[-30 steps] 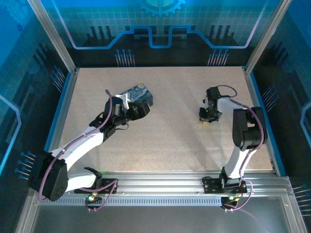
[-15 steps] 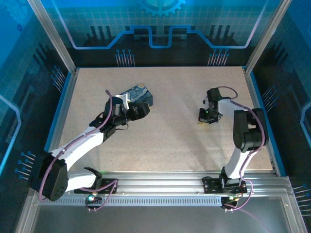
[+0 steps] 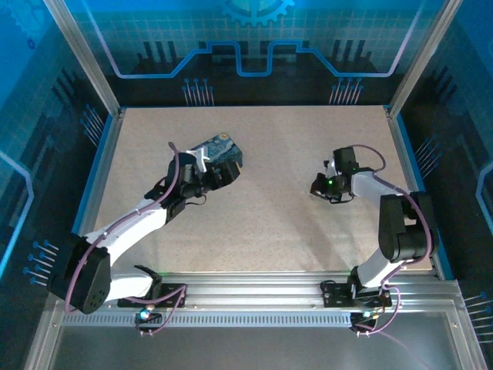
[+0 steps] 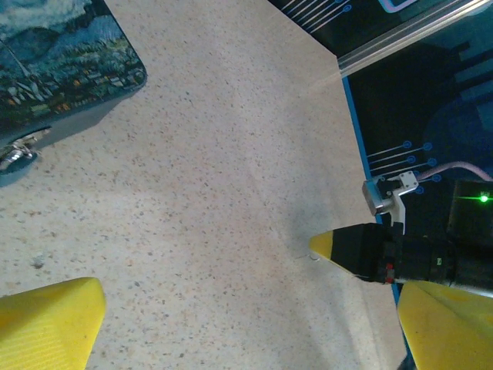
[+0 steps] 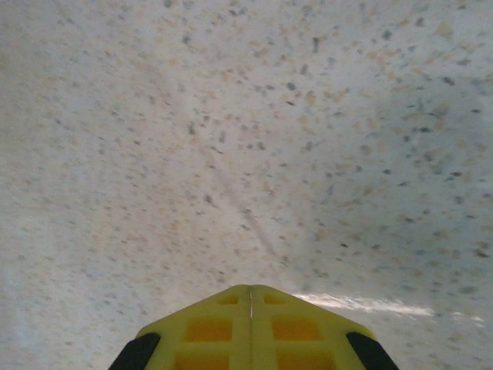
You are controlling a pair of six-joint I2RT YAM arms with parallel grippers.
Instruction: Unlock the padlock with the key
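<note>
My left gripper (image 3: 224,175) (image 4: 246,331) hangs open just in front of the dark blue swirl-painted tin (image 3: 219,148) (image 4: 62,62), with bare table between its yellow fingers (image 4: 48,319). A small silvery padlock (image 4: 17,149) clings to the tin's near wall, partly cut off by the frame edge. My right gripper (image 3: 318,186) (image 5: 249,289) is at the table's right, low over the surface, fingers pressed together. In the left wrist view its yellow tip (image 4: 324,245) has a tiny pale sliver, the key (image 4: 313,257), poking out underneath. From the right wrist view the key is hidden.
A blue rail (image 3: 412,185) and aluminium posts edge the speckled table (image 3: 269,223). The right arm's elbow (image 3: 404,223) stands near the right rail. Open tabletop lies between the two grippers.
The right gripper has shut fully and swung round to point left, its wrist shifting right. The left gripper edged slightly toward the tin and stayed open.
</note>
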